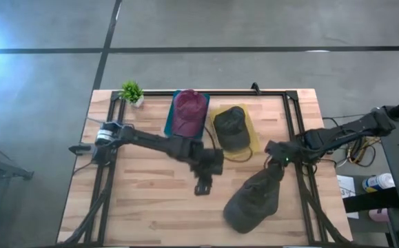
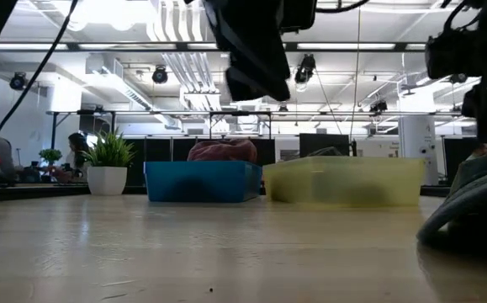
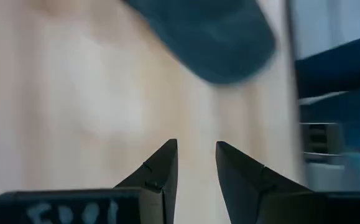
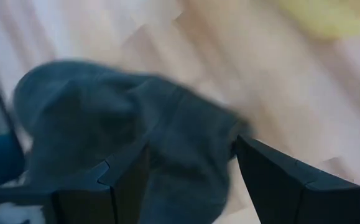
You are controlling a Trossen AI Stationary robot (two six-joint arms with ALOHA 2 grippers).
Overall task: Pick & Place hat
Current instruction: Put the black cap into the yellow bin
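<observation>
On the wooden table (image 1: 151,200), largest item first: grey hat (image 1: 254,200), lying near the front right edge. Blue bin (image 1: 169,120) held a maroon hat (image 1: 189,112); yellow bin (image 1: 254,141) just beside it held a dark hat (image 1: 231,127). Right gripper (image 1: 276,167) had its jaws spread wide around the grey hat's crown. Left gripper (image 1: 204,186) hovered mid-table, jaws slightly parted, empty. Small potted plant (image 1: 131,92) stood at the rear left corner.

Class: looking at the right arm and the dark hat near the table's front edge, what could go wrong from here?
1. The right gripper has its jaws wide around soft fabric of the grey hat; it may pinch only a fold and slip.
2. The yellow tray already holds a dark cap, so placing there could pile up.
</observation>
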